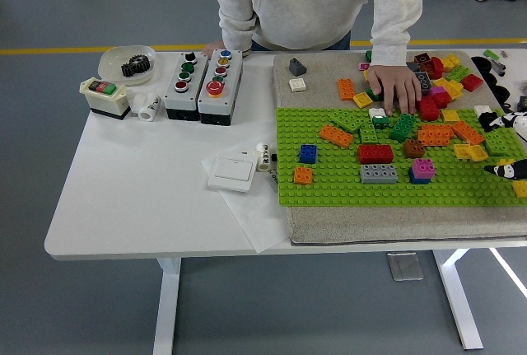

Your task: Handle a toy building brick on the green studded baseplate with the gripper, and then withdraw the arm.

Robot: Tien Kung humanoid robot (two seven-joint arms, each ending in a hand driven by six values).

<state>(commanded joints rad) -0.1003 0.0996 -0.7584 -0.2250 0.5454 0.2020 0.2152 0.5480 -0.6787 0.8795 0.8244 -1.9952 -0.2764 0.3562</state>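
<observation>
Your right hand point(509, 169) shows only as two separate black-and-white fingers, one above the other, at the right edge of the head view, low over the green studded baseplate point(346, 182). The fingers are spread apart. Nothing is seen held in it. Your left hand is not in view.

Farther from that hand than the yellow bricks is the magenta brick point(424, 167), seated on a blue brick point(417, 178) on the baseplate, right of the grey brick point(378, 174). I judge it to be the task's piece, though the pictures do not settle this. It stands well apart from your fingertips, upright, studs up.

Handling, as a judgement: expect a light, rigid, hard plastic block with smooth, somewhat slippery side walls. It should not crush or bend. Resistance will come from the stud fit beneath it, not from weight. Take it across two opposite side walls, low enough to avoid slipping off the top studs, and lift straight rather than twisting against the blue piece.

Appearance: bright magenta, squarish, small, glossy, with raised round studs.

Further out, a red brick point(375, 153), orange bricks point(335, 135) and green pieces point(403, 127) crowd the plate. A person's hand point(394, 87) rests among loose bricks on the cloth mat point(317, 75) beyond the plate's far edge.
</observation>
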